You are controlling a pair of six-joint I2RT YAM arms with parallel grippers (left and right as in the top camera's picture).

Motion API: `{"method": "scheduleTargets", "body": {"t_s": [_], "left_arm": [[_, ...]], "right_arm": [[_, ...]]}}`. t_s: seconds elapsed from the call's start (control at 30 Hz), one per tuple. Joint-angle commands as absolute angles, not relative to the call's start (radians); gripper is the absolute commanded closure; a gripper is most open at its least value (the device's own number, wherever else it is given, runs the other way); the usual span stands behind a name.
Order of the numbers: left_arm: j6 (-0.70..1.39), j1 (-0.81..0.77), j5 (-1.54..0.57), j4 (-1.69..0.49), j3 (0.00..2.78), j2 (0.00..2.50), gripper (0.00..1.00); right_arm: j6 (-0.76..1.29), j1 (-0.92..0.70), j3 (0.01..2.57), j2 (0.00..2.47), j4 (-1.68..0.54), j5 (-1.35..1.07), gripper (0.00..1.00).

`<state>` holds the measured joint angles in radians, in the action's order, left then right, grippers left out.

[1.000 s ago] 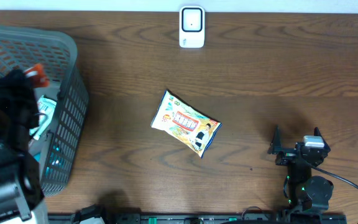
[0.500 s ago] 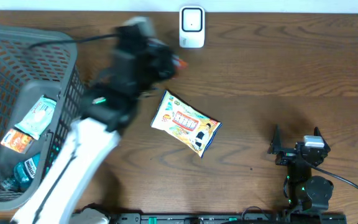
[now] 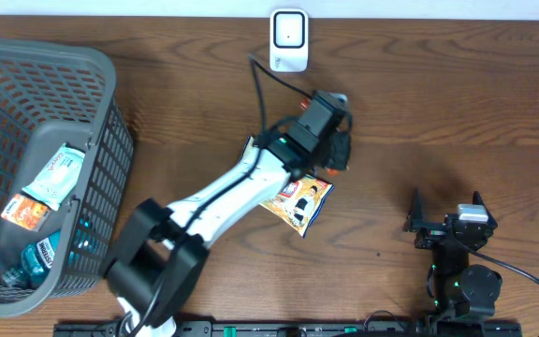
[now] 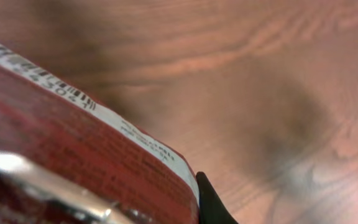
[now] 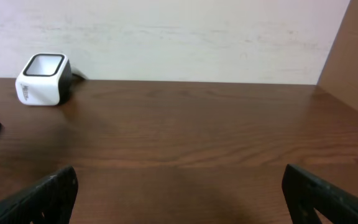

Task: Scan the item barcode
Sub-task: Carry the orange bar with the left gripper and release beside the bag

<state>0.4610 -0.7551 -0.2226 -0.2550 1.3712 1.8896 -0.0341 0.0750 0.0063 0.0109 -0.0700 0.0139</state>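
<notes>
Snugly within left gripper point(image 3: 335, 155) (red packet point(image 4: 73, 149))

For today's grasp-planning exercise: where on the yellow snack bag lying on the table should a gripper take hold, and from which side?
Probably the flat sealed end of the snack bag, the lower-right one nearest the open right gripper, approached from above on that side. The bag lies flat and diagonal, and the left arm covers its other end.

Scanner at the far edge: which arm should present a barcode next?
Left. Its fingers grip a red packet with the barcode showing, close to the scanner. The right fingers stand open and empty at the near edge.
</notes>
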Motion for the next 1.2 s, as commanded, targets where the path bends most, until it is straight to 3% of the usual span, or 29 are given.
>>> {"method": "scheduleTargets", "body": {"t_s": [0.0,0.63,0.7,0.77,0.97,1.17], "left_arm": [[0.435,-0.782,-0.292,-0.237,1.379,1.912,0.93],[0.450,-0.810,-0.317,-0.244,1.345,2.042,0.92],[0.449,-0.809,-0.330,-0.241,1.346,2.042,0.83],[0.448,-0.809,-0.330,-0.242,1.346,2.041,0.65],[0.414,-0.805,-0.329,-0.260,1.348,1.989,0.30],[0.341,-0.744,-0.232,-0.366,1.348,1.860,0.28]], "right_arm": [[-0.043,0.077,0.005,0.006,-0.073,0.009,0.01],[-0.043,0.077,0.005,0.006,-0.073,0.009,0.01],[-0.042,0.077,0.005,0.006,-0.073,0.009,0.01],[-0.043,0.077,0.005,0.006,-0.073,0.009,0.01],[-0.042,0.077,0.005,0.006,-0.073,0.009,0.01],[-0.043,0.077,0.005,0.006,-0.073,0.009,0.01]]}}
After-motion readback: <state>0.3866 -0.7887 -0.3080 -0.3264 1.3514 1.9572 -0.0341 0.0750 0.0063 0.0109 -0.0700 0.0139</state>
